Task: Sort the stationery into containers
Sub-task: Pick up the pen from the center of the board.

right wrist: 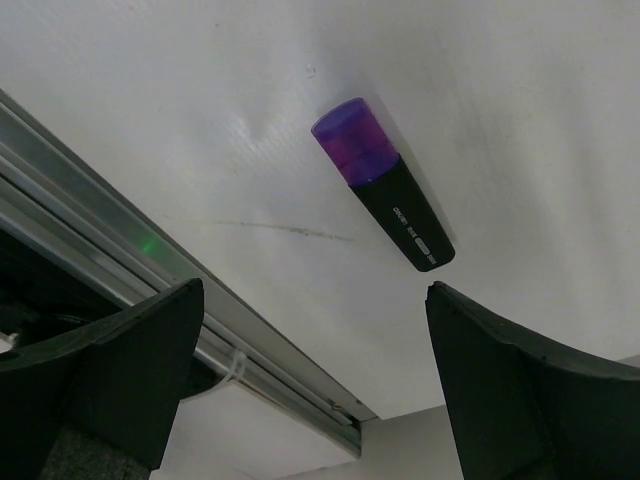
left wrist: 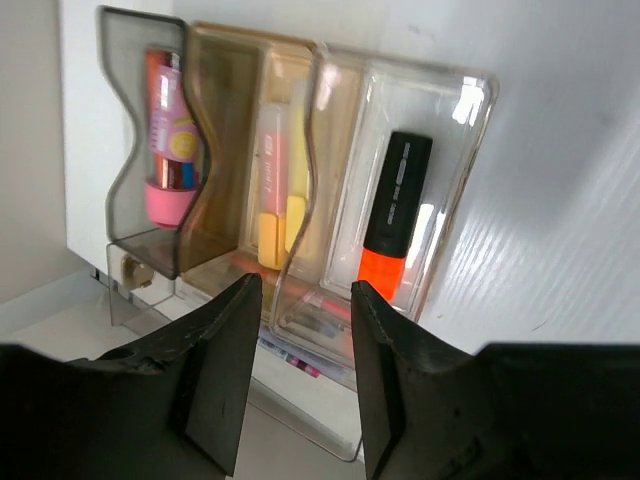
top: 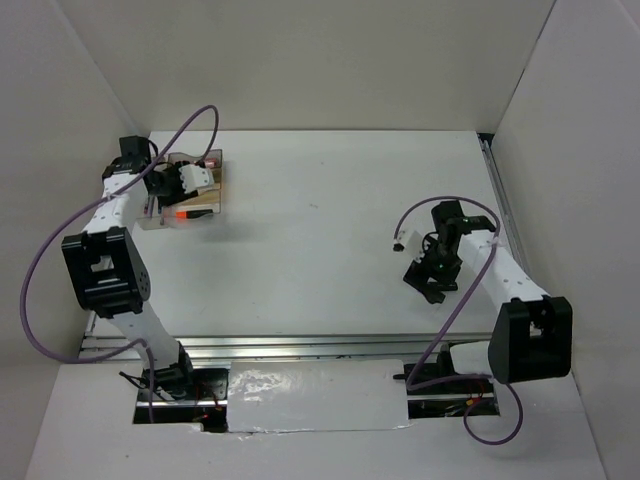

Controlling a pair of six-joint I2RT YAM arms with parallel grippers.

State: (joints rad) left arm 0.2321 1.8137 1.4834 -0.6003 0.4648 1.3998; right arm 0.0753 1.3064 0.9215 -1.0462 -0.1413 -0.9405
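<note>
Plain white board walls (top: pixel 300 60) stand at nine, twelve and three o'clock of a white tabletop (top: pixel 320 240); a silver metal rail (top: pixel 300 346) edges it at six.

The tray (left wrist: pixel 470 110) fills the upper half of the frame, its long compartments side by side. In the right one lies the highlighter (left wrist: pixel 400 190), orange cap toward the bottom of the frame. The middle one holds the yellow-pink marker (left wrist: pixel 275 190), and the tinted left one holds the tube (left wrist: pixel 170 150), pink cap downward. At the bottom centre the left gripper (left wrist: pixel 305 300) has its jaws apart with nothing between them, above the tray's near edge.
</note>
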